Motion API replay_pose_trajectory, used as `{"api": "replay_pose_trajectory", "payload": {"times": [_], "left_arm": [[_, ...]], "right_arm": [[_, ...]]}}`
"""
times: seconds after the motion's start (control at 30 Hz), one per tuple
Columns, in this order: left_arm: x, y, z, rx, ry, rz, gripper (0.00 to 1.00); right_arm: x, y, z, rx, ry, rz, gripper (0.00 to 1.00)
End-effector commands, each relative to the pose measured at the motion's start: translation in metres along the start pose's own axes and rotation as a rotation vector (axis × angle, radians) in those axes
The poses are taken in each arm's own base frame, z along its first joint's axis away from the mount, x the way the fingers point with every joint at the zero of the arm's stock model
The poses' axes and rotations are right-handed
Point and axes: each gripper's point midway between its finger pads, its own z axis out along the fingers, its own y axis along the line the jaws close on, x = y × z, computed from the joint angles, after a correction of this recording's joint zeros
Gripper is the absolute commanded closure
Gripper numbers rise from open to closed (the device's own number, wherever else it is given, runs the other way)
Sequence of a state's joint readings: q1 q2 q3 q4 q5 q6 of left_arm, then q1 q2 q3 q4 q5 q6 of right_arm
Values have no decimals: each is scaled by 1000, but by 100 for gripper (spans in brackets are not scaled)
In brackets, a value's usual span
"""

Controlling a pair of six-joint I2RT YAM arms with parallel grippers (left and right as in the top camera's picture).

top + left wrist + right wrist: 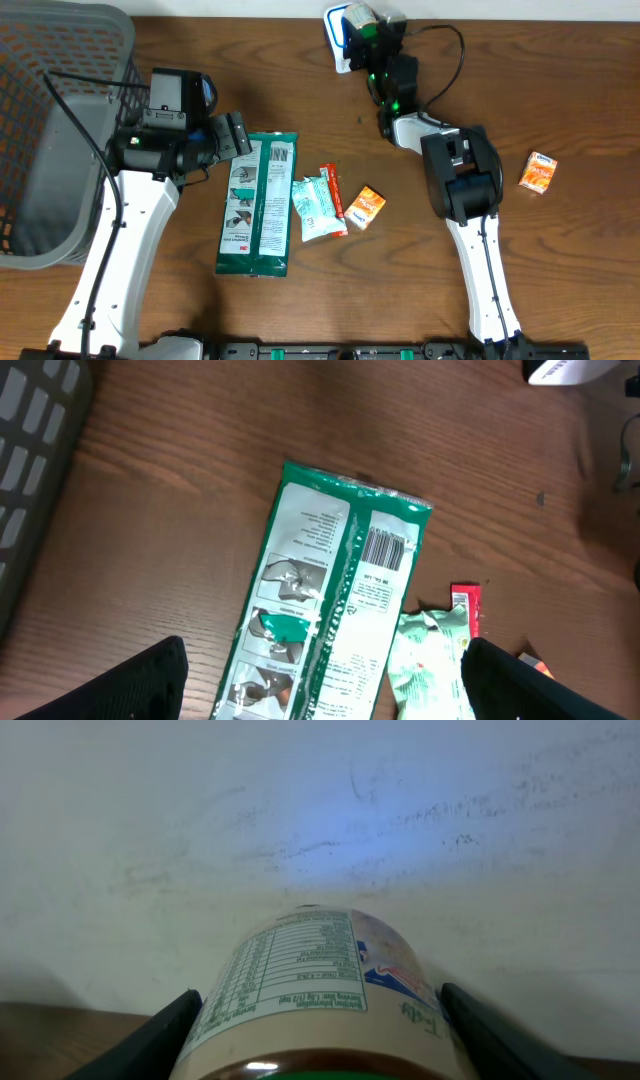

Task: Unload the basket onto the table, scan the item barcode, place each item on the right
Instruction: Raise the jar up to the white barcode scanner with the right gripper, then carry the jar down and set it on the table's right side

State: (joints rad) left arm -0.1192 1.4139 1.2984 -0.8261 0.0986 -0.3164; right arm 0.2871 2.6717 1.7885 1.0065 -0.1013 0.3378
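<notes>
At the table's far edge, the right gripper is clasping a labelled bottle just beside a white device. Near the basket, the left gripper is hovering wide-jawed over a green packet.

Small labelled jar, nutrition panel upward, apparently tipped sideways
</notes>
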Motion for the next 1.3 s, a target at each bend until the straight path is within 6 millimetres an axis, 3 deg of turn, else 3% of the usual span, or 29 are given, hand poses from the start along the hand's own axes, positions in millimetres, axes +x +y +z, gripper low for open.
{"api": "replay_pose_trajectory", "payload": {"times": [0.0, 0.33, 0.6, 0.83, 0.97, 1.1, 1.17, 1.27], "left_arm": [[-1, 2, 1, -8, 1, 6, 12], [-1, 2, 1, -8, 1, 6, 12], [-1, 2, 1, -8, 1, 6, 12], [-1, 2, 1, -8, 1, 6, 12], [-1, 2, 1, -8, 1, 6, 12], [-1, 2, 1, -8, 1, 6, 12], [-1, 2, 1, -8, 1, 6, 12], [-1, 2, 1, -8, 0, 6, 12]], "right_arm": [[-4, 8, 2, -15, -13, 16, 99], [-5, 8, 2, -17, -19, 15, 99], [-87, 30, 1, -123, -168, 16, 99], [-158, 62, 0, -91, 25, 43, 99], [-189, 67, -28, 25, 203, 61, 99], [-202, 60, -81, 134, 424, -66, 99], [-195, 43, -112, 221, 551, -152, 99], [-165, 3, -169, 409, 800, -177, 99]]}}
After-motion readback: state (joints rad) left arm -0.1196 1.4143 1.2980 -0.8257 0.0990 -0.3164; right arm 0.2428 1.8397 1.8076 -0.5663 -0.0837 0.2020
